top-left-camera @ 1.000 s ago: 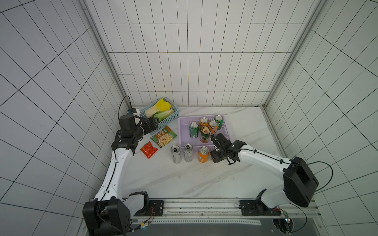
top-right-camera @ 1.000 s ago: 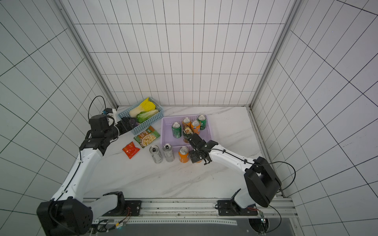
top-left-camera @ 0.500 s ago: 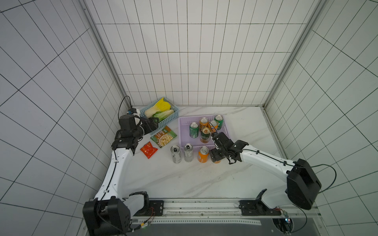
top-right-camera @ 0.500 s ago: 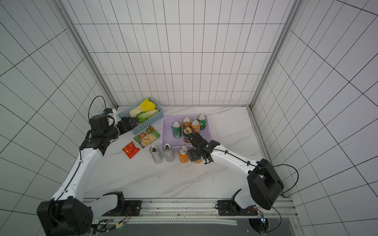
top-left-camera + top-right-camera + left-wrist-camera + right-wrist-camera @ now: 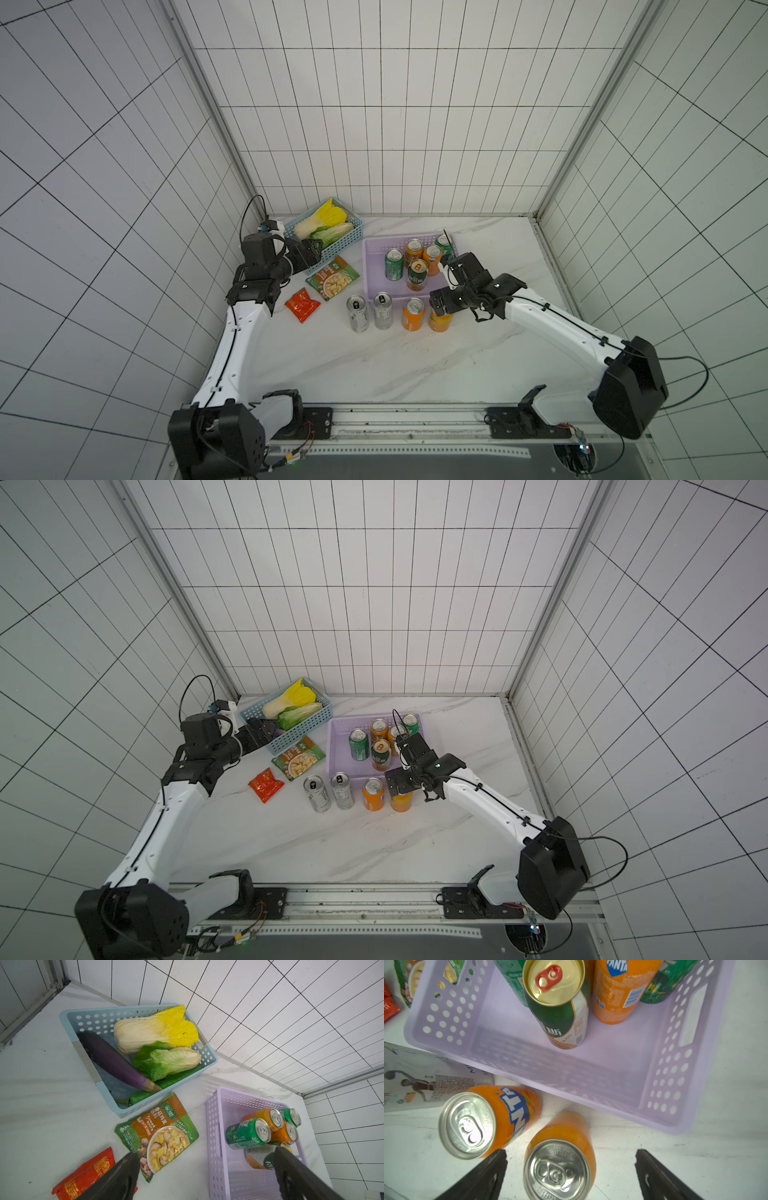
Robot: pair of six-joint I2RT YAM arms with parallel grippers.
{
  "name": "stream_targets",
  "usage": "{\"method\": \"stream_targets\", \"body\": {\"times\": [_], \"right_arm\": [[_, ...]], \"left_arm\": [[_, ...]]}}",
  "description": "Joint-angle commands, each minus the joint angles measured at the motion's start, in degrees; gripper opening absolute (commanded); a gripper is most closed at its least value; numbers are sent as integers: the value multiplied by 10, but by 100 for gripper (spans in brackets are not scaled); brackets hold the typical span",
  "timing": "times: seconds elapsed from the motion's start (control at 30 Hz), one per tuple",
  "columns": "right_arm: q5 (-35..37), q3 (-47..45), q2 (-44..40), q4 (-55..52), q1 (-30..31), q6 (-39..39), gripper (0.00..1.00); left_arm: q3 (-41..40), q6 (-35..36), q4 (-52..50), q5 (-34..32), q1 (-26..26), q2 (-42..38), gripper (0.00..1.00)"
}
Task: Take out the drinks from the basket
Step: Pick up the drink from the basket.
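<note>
The marble table carries everything. The lilac basket sits toward its back in both top views, just beside the blue basket of vegetables. Five drinks stand clustered in the lilac basket's right part: two green, two orange, and a green-and-gold can nearest the front wall.

The right gripper hangs just outside that front wall, straight above an upright orange can; its jaws stand wide apart on either side of the can's top, with clear gaps and no contact in the right wrist view. That can ends a row on the table, with a second orange can just beside it, then two slim silver-white cans.

The left gripper is spread wide and empty at the blue basket's near corner; it is near the green packet and the red packet, well apart from the drinks.
</note>
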Motion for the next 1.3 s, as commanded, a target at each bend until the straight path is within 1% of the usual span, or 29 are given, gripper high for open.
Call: {"method": "stream_targets", "body": {"times": [0.0,0.17,0.5,0.97,1.27], "right_arm": [[-19,49,25,-16,-13,-24,99],[-15,105,86,-18,-23,-43,99],[-3,205,213,-14,-22,-64,100],[-1,287,324,-4,-23,-67,100],[5,327,367,-4,-23,-74,91]], "left_arm": [[2,0,11,7,4,2,98],[2,-1,11,8,3,4,98],[2,-1,12,9,6,3,98],[2,-3,12,15,9,5,98],[2,-4,13,19,11,6,98]]}}
